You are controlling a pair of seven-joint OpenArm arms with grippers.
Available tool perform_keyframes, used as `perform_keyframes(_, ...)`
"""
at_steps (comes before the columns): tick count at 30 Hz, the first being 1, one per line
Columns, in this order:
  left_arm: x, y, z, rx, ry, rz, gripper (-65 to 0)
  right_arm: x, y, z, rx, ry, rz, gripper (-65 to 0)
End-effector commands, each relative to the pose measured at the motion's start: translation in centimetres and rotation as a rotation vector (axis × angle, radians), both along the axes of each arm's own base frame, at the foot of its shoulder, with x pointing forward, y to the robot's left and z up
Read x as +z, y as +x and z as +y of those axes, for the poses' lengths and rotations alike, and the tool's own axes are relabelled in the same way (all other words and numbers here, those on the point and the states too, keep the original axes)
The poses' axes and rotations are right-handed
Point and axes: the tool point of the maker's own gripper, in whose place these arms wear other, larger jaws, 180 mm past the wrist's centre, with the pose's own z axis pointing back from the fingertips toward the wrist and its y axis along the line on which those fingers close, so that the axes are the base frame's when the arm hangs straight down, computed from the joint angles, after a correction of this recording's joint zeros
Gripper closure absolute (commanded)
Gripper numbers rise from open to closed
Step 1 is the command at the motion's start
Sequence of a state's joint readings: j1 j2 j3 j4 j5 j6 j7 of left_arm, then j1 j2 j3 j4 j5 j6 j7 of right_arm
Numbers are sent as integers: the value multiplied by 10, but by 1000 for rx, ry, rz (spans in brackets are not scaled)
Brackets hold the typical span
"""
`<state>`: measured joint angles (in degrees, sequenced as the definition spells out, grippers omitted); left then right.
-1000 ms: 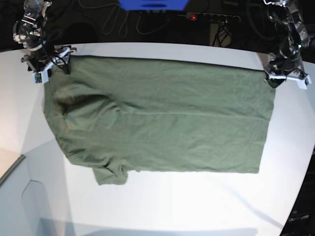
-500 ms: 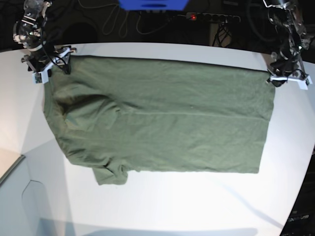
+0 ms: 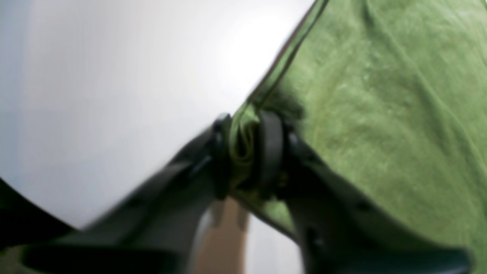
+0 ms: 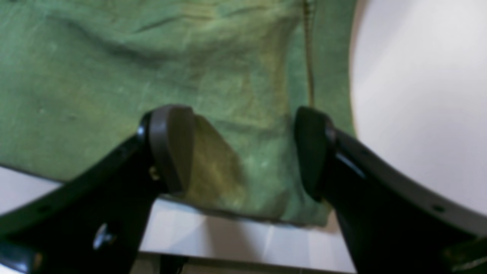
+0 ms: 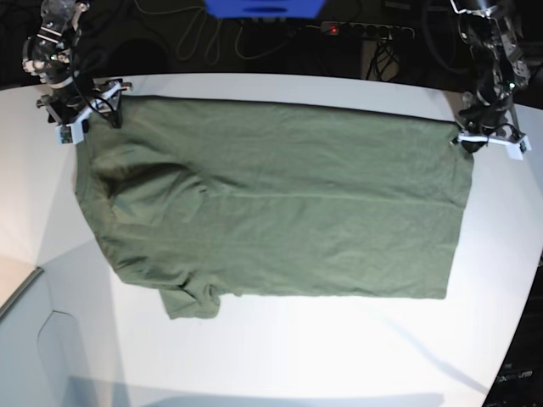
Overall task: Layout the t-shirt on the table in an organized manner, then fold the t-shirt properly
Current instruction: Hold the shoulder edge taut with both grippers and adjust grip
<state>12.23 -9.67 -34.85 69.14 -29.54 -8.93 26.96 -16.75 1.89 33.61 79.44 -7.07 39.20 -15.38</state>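
On the table point(image 5: 280, 356), the t-shirt point(image 5: 280, 203) lies lengthwise left-right, left pincer point(image 3: 243, 152) pinching its hem corner, right pincer point(image 4: 243, 152) spread.

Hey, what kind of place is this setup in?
Probably a robotics lab or workshop: two robot arms work over a white table holding a t-shirt, with a power strip and loose cables behind it.

Both arms at the far corners, one gripper pinched, one spread

Left gripper point(image 3: 243, 152) sat at 2 o'clock in the base view, jaws closed on a fold of the t-shirt point(image 3: 380, 114); right gripper point(image 4: 243, 152) sat at 10 o'clock, fingers point(image 4: 171, 146) wide apart, pointing down over the cloth.
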Motion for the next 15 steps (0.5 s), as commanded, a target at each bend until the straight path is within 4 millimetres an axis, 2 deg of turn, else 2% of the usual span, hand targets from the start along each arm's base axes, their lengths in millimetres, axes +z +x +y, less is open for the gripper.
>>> perform_keyframes(1,-11,-15,-4,-26,-22,84,-2,-2,-6,-3,16,-13,30,-415)
perform_keyframes(8,-14,-26,1,-21,-12,105,-2,-2,-6,-2,15,-11,30,-415)
perform_keyframes(10,-11,-27,9,-23,1,107,-2,-2,-8,-3,17,-14,33,-414)
perform_keyframes(12,-12,-36,11,-24,5,121,-2,2,-7,-4,20,-23,25,-414)
perform_keyframes(15,0,-32,11,-41,31,96,-2,5,-16,-5,27,-38,32,-414)
